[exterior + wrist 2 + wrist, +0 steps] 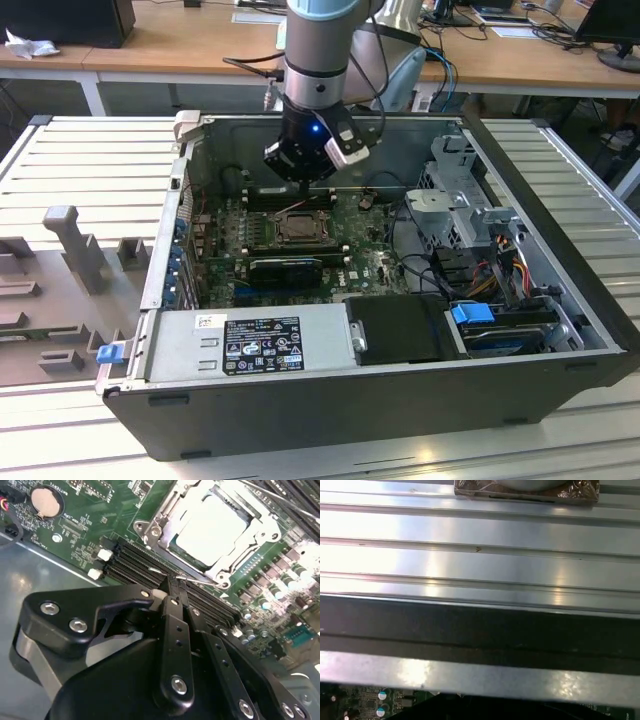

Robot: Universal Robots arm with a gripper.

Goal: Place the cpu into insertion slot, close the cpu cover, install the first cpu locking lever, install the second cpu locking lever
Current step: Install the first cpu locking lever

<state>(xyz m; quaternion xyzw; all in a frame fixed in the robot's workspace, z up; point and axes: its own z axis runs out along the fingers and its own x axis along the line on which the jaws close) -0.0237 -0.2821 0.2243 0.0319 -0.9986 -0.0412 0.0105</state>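
**Tool pressed shut at the lever beside the socket**

Tool: black fingers pressed together, tips meeting at a thin silver locking lever that runs along the near edge of the socket. Cannot tell whether the wire is pinched or only touched. In the exterior view the tool hangs inside the open case, just above the far edge of the socket, blue light showing on the wrist.

Just past the fingertips, second wrist view: black memory slots with white end clips, lying between tool and socket.

Next out: cpu, pale grey top, seated flat in the slot. Cover, a silver frame, lies down around it, with the chip showing through the cut-out.

Green board all round; coin cell off to one side, capacitors on the other.

Exterior view, wider: socket mid-board, black fan card nearer the camera, power supply at the case's near edge. Drive cage to the exterior view's right. Case sits on a ribbed metal counter.

First wrist view: ribbed metal, a dark case wall, a sliver of board.
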